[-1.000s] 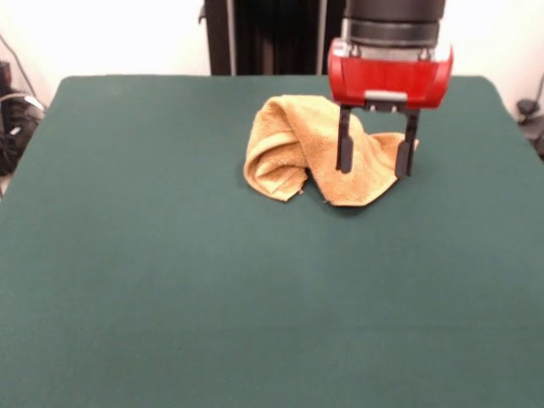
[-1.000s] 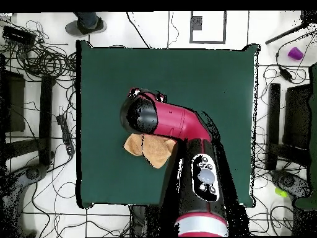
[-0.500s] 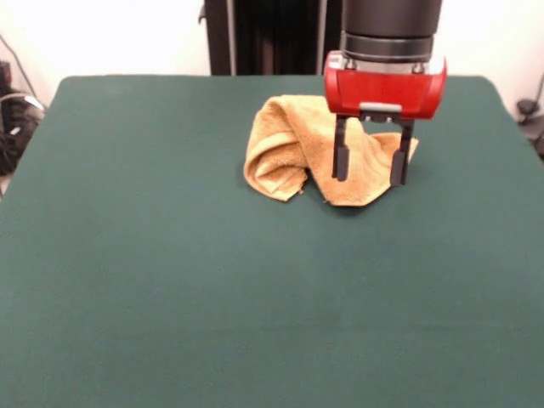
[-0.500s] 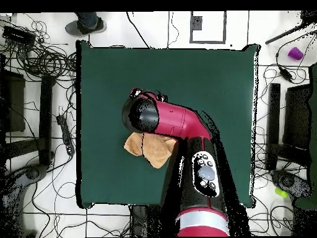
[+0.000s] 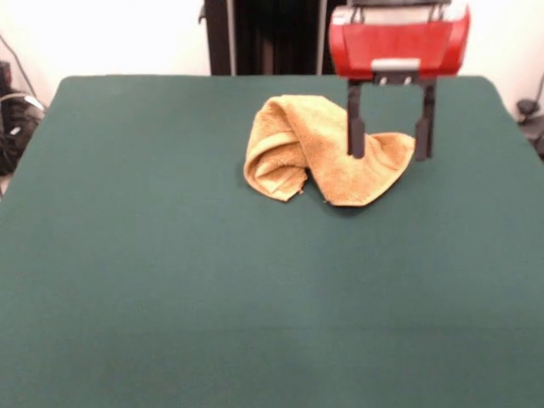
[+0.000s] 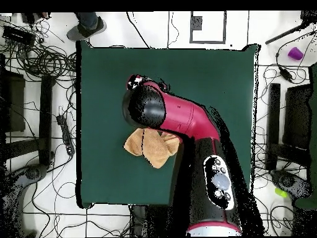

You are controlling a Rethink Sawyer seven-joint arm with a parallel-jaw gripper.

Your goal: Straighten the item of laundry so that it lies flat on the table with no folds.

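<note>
- My gripper (image 5: pixel 390 154) hangs with its two fingers spread apart and empty, raised on the near side of the towel (image 5: pixel 327 150).
- The towel lies bunched and folded on the far half of the table (image 5: pixel 170 280).
- I judge the step in hand is choosing a grasp: no flattening done yet.
- Next: move away to the right, staying open and raised.

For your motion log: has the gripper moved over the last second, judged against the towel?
Yes. In the front view the gripper has risen and shifted slightly right; its open jaws now hang higher against the unmoved towel.
</note>
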